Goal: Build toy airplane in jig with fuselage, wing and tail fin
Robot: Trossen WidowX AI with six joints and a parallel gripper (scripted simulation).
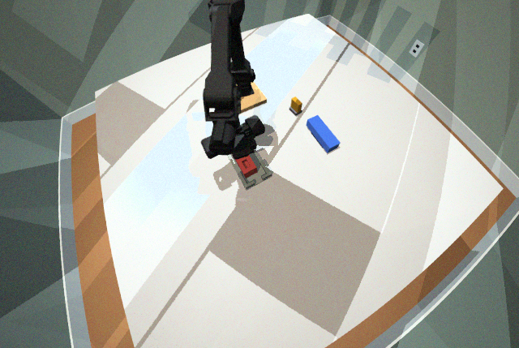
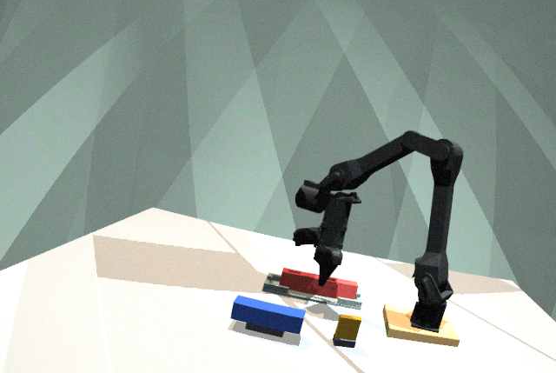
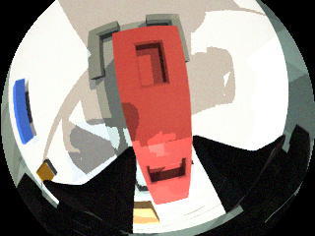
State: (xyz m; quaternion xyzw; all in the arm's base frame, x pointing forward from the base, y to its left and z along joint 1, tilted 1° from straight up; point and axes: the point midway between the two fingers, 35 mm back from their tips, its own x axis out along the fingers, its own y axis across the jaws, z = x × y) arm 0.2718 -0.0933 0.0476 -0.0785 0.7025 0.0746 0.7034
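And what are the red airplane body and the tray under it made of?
The red fuselage looks like smooth, dull plastic or painted wood: even color, no grain. The gray cradle could be plastic or metal; its plain gray faces don't settle it.

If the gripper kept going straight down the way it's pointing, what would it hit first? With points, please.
Probably the gray cradle (image 1: 265, 175) (image 2: 275, 286) (image 3: 96, 54) or tabletop beside it: the gripper's (image 2: 322, 283) (image 3: 164, 159) fingers straddle the red fuselage (image 1: 246, 165) (image 2: 305, 283) (image 3: 157, 110). Depth is unclear.
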